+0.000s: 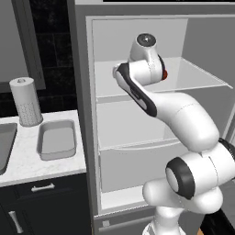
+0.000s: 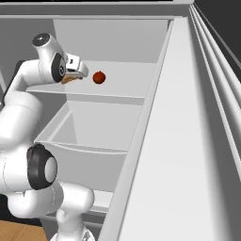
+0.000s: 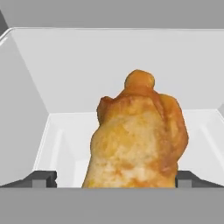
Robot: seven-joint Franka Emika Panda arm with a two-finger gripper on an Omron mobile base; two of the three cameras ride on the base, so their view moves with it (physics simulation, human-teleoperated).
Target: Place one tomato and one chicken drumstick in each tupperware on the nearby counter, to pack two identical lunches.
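Reaching into the open fridge at the upper shelf, with the gripper spread wide and unclenched, fingertips standing on either side of the chicken drumstick and nothing yet squeezed. Drumstick lying on that white shelf, close up in the hand view, knobby end pointing toward the back wall; just an orange edge of it peeking out under the hand in the right base view. Tomato sitting on the same shelf, just beside the gripper toward the door side, not touching it. One grey tupperware resting on the marbled counter left of the fridge, near a paper-towel roll and the dark sink at the frame edge.
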